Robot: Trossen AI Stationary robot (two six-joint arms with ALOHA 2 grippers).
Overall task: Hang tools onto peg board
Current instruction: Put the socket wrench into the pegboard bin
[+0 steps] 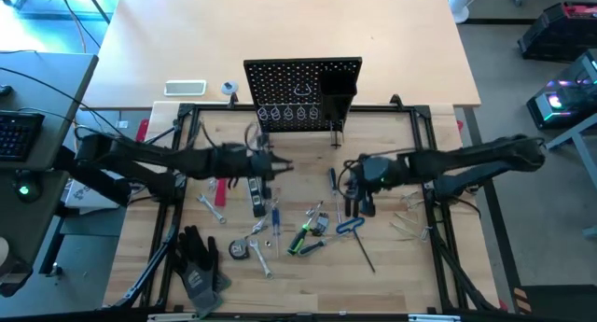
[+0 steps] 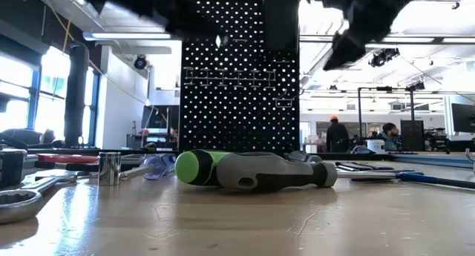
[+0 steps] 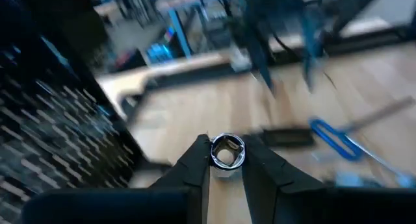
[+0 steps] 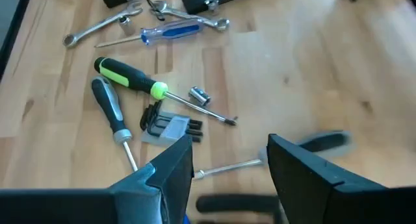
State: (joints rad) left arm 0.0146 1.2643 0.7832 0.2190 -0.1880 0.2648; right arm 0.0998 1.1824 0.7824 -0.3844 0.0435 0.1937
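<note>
The black peg board [image 1: 303,93] stands upright at the far side of the work area, with wire rings and a box bin; it also stands in the middle of the low view [image 2: 237,78]. Tools lie scattered on the wood: a green-handled screwdriver [image 4: 127,74], a grey-black one [image 4: 109,110], a blue one [image 4: 169,30], wrenches [image 4: 97,29] and a hex key set [image 4: 170,126]. My left gripper [image 1: 283,164] hovers in front of the peg board, shut on a small silver socket [image 3: 226,152]. My right gripper [image 4: 231,165] hangs open above the tools, right of centre [image 1: 357,175]. My left gripper pinches the silver socket by its round side wall [image 3: 213,156] between the two fingertips [image 3: 198,160]. The socket's open end faces the wrist camera. The fingers run roughly level, pointing toward the table's right. The socket is lifted clear of the wood.
Black work gloves [image 1: 198,261] lie near the left front corner. A white flat device [image 1: 185,88] rests on the far table left of the peg board. A black frame [image 1: 168,219] borders the work area. Another socket [image 2: 109,168] and a wrench [image 2: 18,200] sit by the low camera.
</note>
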